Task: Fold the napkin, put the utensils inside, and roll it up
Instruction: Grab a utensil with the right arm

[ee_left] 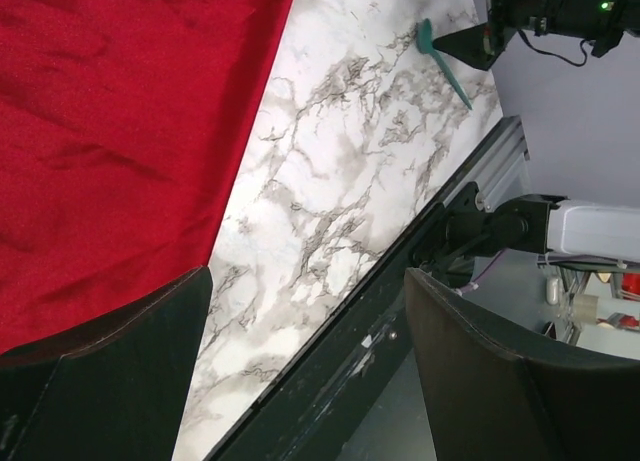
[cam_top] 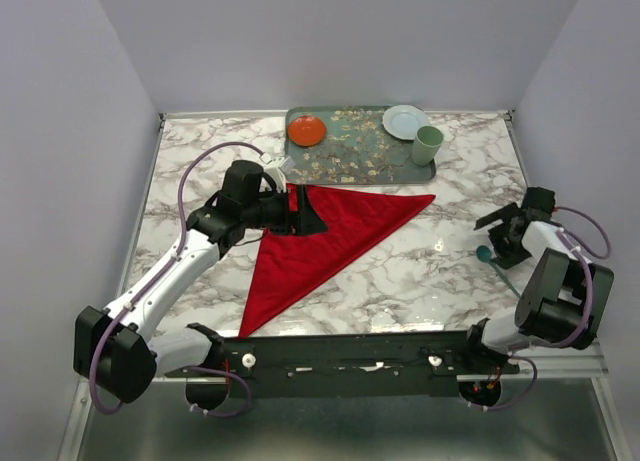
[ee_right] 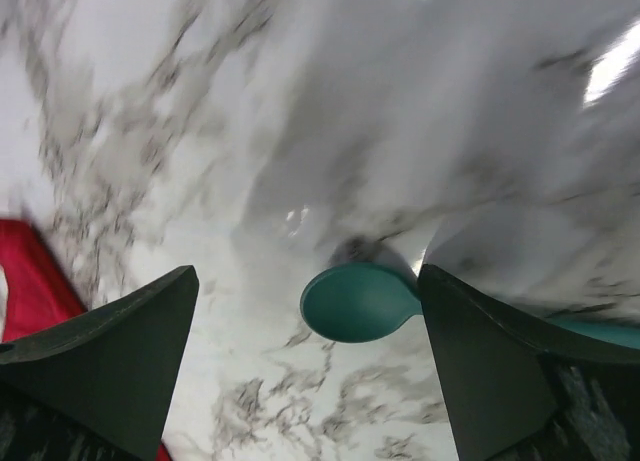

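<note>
From above, the bright red cloth napkin (cam_top: 330, 236) lies as one folded triangle on the white marble table (cam_top: 420, 271). The left gripper (cam_top: 300, 213) hovers over its upper left corner. The right gripper (cam_top: 497, 231) is just beside a slim teal-green plastic spoon (cam_top: 492, 259) — the only utensil I can count. Behind stand one floral tray (cam_top: 360, 156), one round orange plate (cam_top: 307, 131), one pale blue plate (cam_top: 405, 121) and one pale green cup (cam_top: 428, 143).

Left wrist: the fingers (ee_left: 110, 361) are spread wide and hold nothing, with the napkin (ee_left: 120, 131) beneath one of them. A low sweep could drag the fold open.

Right wrist: the fingers (ee_right: 100, 361) are at full spread and empty, with the spoon (ee_right: 355, 301) on the table between them. It lies flat on slick marble — closing too high may skid it away.
</note>
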### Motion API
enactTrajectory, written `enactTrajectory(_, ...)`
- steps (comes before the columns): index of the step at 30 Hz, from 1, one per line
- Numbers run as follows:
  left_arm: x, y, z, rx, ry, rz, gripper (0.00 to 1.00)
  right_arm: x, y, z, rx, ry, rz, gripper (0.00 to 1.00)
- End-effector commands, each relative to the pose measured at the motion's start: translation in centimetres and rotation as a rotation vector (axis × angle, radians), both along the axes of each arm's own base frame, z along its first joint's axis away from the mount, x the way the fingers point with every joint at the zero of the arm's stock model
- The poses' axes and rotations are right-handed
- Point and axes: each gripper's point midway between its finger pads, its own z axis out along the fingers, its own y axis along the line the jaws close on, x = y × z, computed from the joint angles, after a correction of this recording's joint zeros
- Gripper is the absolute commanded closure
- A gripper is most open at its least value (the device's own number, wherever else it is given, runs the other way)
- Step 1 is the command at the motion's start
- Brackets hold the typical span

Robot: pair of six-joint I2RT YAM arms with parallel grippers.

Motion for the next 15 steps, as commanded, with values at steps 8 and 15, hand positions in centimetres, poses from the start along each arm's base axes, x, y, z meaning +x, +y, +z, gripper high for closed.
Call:
enactTrajectory(8, -0.6, -0.3, 1.5, -0.062, -0.020, 0.002, 0.14, -1.9, 13.6, 1.2, 0.007, 0.053, 0.406, 0.00)
enactTrajectory(15, -0.7, -0.4, 1.8, -0.069, -0.024, -0.014, 0.14, -4.0, 10.6, 3.5, -0.033, 0.075, 0.030, 0.00)
